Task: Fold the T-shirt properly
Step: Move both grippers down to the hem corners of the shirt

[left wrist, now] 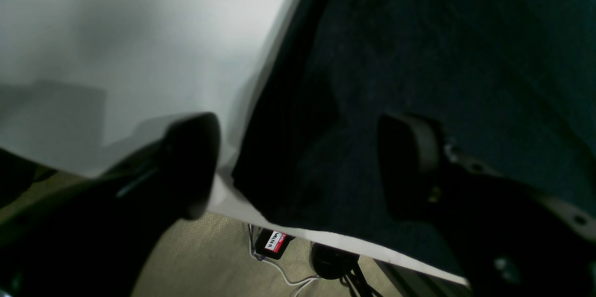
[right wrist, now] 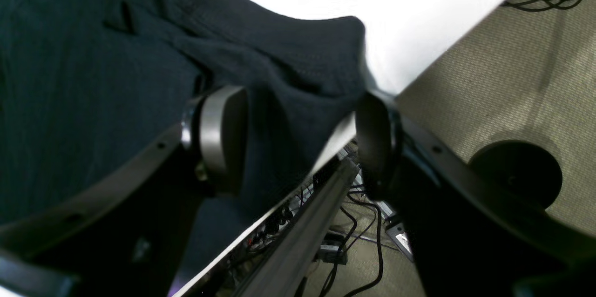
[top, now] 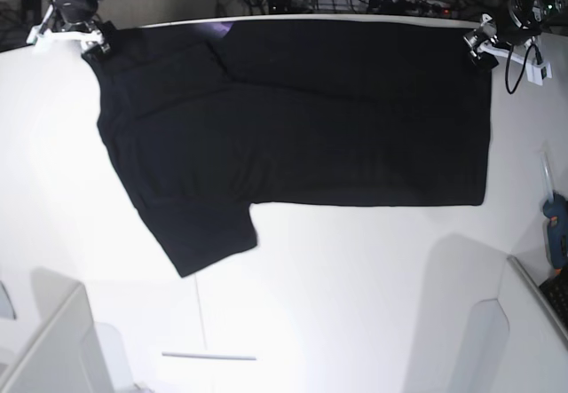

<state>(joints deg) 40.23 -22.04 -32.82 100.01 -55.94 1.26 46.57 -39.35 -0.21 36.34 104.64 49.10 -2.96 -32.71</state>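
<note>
Bare white table (top: 355,304) up front; T-shirt (top: 302,118) beyond, both end effectors (top: 96,45) (top: 479,51) gaping at its far corners, seemingly released.

From my seat the T-shirt (top: 302,118) reads as matt black knit cloth, soft, with a fine ribbed weave I can make out in the right wrist view. The table (top: 355,304) is smooth white, slightly shiny where the light blows out. The right gripper (right wrist: 298,141) has dull grey metal-looking pads (right wrist: 219,136) on black plastic. The floor (right wrist: 512,78) looks like rough beige carpet.
</note>
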